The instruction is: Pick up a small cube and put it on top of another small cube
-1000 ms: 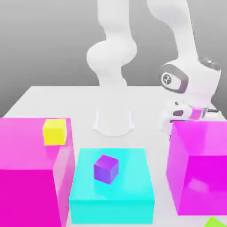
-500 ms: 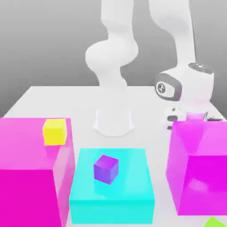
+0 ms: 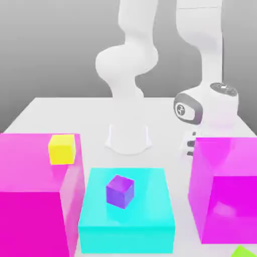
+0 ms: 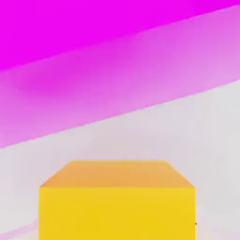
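Note:
The small cube is amber and lies very close under my hand in the hand view, on the white table beside a magenta wall. In the exterior view my gripper is down low at the exterior view's right. It sits behind the big magenta block, which hides its lower part and the small cube. The gripper is shut, and the cube's place right at the hand points to a grip on it.
A paler yellow cube rests on the big magenta block at the exterior view's left. A purple cube sits on the cyan block in the middle. The arm's base stands behind them. A green corner shows at the lower right.
The hand has sunk lower behind the right magenta block and swung slightly toward the exterior view's left. The gripper has gone from open to shut.

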Robot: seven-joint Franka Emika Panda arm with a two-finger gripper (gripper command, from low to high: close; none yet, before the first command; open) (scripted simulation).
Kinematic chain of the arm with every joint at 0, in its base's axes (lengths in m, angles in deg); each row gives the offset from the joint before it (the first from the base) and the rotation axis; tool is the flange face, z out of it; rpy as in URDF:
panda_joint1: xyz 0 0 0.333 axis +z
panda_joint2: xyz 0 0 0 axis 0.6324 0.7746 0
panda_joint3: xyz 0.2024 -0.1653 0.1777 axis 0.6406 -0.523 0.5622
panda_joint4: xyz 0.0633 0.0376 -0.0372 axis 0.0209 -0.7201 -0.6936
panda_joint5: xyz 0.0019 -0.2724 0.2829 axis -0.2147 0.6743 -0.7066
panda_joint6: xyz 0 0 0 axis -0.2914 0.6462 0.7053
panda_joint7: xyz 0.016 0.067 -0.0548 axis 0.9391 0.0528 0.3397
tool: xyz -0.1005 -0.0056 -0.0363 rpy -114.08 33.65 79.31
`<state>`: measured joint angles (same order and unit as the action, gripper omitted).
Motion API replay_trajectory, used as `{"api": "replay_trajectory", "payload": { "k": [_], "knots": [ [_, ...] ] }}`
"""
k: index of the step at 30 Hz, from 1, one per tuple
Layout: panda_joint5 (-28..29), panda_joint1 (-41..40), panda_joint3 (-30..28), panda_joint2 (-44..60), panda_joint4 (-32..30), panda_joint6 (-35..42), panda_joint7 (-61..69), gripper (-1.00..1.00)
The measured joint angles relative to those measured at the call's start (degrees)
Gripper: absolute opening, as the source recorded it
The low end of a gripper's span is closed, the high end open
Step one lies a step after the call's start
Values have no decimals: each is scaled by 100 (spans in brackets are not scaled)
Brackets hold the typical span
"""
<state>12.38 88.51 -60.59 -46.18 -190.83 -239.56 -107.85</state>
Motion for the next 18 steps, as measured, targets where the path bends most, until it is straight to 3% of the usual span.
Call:
{"api": "replay_trajectory", "payload": {
  "k": [9, 18],
  "knots": [
    [412, 72, -171, -1086, -206, 899, -324, -100],
    [-1329, 1174, -193, -1629, 860, 950, 1347, -100]
  ]
}}
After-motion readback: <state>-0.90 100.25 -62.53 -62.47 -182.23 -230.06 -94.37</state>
